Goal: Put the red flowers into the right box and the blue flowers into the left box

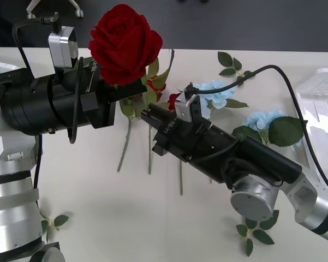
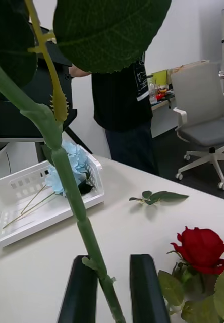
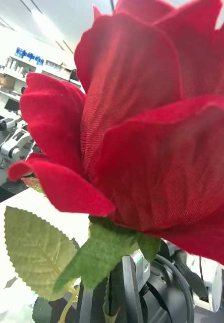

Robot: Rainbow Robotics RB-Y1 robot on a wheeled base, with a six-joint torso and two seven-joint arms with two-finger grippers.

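I hold one of the red flowers [image 1: 124, 43] high over the table, my left gripper [image 1: 126, 91] shut on its stem just under the bloom [image 3: 157, 126]. My right gripper [image 1: 146, 117] reaches in from the right. Its black fingers [image 2: 84, 290] stand on either side of the green stem [image 2: 71, 192] lower down, with a gap left on one side. Another red rose [image 2: 203, 250] lies on the table behind it. Two of the blue flowers [image 1: 218, 91] [image 1: 264, 119] lie at the right. The left box [image 2: 21, 212] holds a blue cluster [image 2: 74, 164]. The right box [image 1: 322, 93] stands at the right edge.
Loose stems [image 1: 149, 153] lie on the white table under the grippers. Flowerless leaf sprigs rest near the front right [image 1: 256, 232], at the back [image 1: 232, 64] and at the front left [image 1: 52, 221]. An office chair [image 2: 205, 126] stands beyond the table.
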